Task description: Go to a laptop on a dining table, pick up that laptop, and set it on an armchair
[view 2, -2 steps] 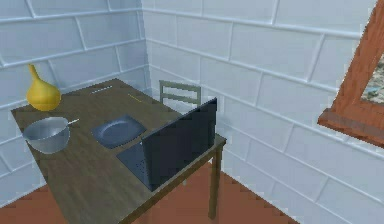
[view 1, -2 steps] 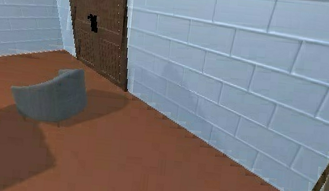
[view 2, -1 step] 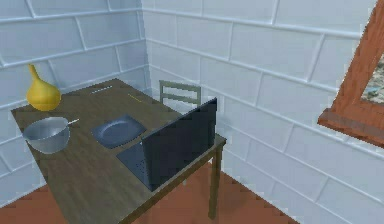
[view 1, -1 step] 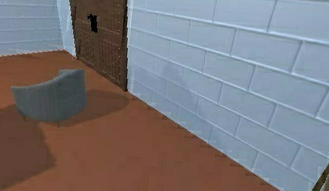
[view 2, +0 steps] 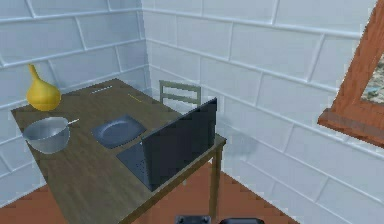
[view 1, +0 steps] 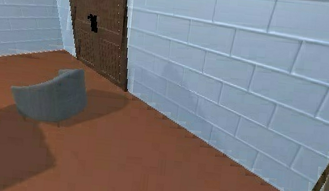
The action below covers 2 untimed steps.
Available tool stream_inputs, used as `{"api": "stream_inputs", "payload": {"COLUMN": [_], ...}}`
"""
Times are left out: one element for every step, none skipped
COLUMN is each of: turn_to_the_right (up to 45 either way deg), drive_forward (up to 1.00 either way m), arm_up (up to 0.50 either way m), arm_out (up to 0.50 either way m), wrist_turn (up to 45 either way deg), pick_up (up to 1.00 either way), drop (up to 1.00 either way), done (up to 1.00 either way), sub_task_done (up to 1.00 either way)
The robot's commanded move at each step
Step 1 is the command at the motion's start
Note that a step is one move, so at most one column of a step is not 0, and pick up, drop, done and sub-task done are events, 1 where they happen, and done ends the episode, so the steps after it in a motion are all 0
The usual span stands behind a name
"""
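Laptop stands lid-up at the worktop's near corner beside a plate, probably left as for use; whether the jaws hold anything, cannot tell.

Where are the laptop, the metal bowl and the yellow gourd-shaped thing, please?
laptop (view 2: 182,145): arm side view, its dark upright panel.
metal bowl (view 2: 45,142): arm side view, its outer wall.
yellow gourd-shaped thing (view 2: 42,95): arm side view, its round belly.

White block walls, reddish-brown floor
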Motion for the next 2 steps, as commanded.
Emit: {"api": "stream_inputs", "payload": {"turn_to_the_right": [0.0, 0.0], "drive_forward": [0.00, 0.00], "arm_up": [0.00, 0.00], "arm_out": [0.28, 0.00], "wrist_turn": [0.0, 45.0], "pick_up": [0.00, 0.00], "drop": [0.00, 0.00], "done": [0.00, 0.00], "sub_task_done": [0.00, 0.00]}}
